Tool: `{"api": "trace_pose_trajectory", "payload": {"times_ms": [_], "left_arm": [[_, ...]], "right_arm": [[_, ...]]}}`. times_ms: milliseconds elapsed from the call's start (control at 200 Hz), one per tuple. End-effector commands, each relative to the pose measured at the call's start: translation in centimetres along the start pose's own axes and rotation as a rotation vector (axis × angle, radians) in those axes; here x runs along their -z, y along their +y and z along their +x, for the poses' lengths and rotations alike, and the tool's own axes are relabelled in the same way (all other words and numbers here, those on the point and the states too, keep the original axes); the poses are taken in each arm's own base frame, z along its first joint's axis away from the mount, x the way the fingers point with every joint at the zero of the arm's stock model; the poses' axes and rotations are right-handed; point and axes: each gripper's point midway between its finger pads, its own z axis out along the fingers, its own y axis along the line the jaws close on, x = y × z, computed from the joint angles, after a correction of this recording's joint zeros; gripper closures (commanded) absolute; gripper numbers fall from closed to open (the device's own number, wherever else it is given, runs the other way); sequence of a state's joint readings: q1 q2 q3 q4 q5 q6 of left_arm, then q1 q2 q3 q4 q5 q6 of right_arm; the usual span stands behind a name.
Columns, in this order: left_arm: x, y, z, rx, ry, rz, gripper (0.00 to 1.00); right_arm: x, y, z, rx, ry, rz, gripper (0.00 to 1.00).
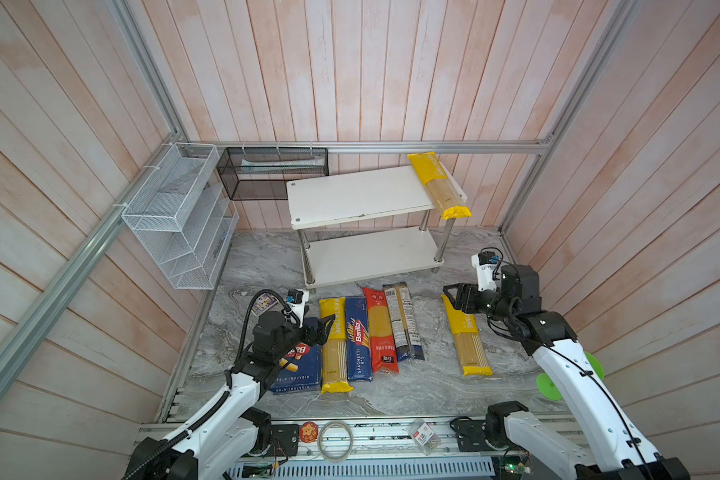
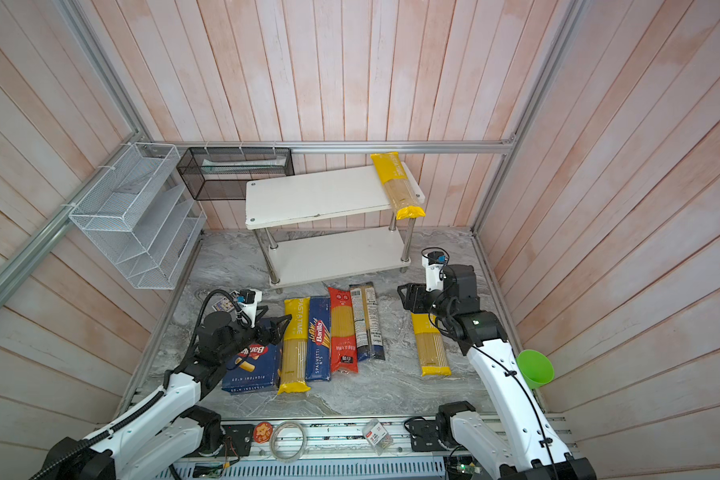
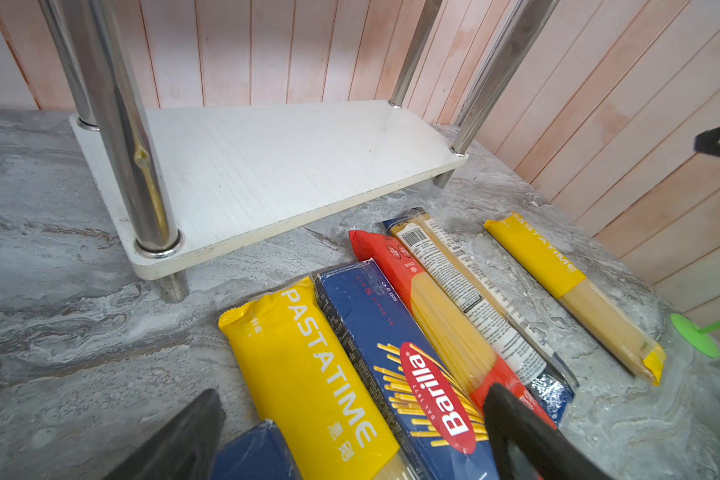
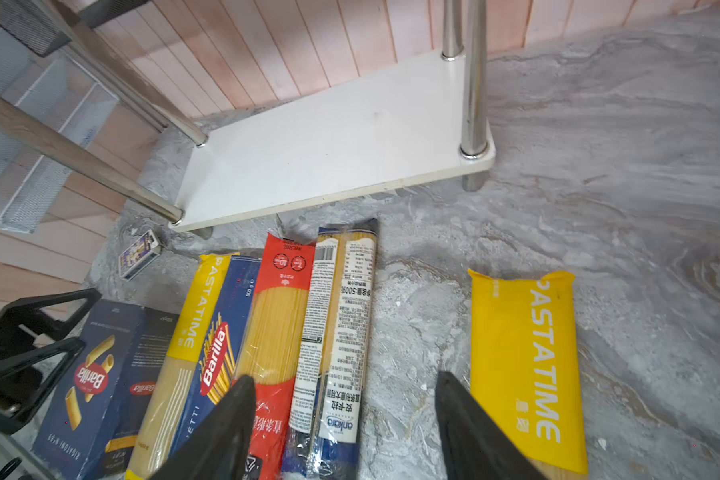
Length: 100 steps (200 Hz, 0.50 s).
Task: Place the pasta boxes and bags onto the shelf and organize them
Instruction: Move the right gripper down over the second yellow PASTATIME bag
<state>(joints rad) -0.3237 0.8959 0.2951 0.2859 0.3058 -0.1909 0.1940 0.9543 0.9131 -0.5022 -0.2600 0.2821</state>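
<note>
The shelf (image 1: 358,195) stands at the back with one yellow bag (image 1: 437,185) lying across the right end of its top board; the lower board (image 3: 275,166) is bare. On the floor lie the wide rigatoni box (image 1: 298,370), a yellow bag (image 1: 334,345), the spaghetti box (image 1: 358,338), the red bag (image 1: 380,328), the dark blue bag (image 1: 404,320) and, apart to the right, another yellow bag (image 1: 466,336). My left gripper (image 1: 327,328) hovers open over the rigatoni box and yellow bag (image 3: 308,365). My right gripper (image 1: 452,297) is open above the floor between the dark blue bag (image 4: 341,332) and the yellow bag (image 4: 524,365).
A white wire rack (image 1: 179,216) and a black mesh basket (image 1: 273,172) hang on the left and back walls. A small card box (image 1: 265,302) lies by the left arm. A green cup (image 2: 535,368) sits at the right wall. Tape roll (image 1: 335,440) lies on the front rail.
</note>
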Motion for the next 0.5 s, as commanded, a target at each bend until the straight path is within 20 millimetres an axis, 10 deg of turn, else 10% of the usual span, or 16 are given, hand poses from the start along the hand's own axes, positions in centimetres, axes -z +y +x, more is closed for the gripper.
{"api": "trace_pose_trajectory", "payload": {"times_ms": [0, 495], "left_arm": [[0.3, 0.0, 0.8, 0.019, -0.029, 0.008, 0.00], [0.0, 0.7, 1.8, 0.041, -0.007, -0.022, 0.00]], "right_arm": [[0.1, -2.0, 0.8, -0.035, -0.008, 0.109, 0.31], [-3.2, -8.8, 6.6, -0.140, 0.121, 0.421, 0.22]]}}
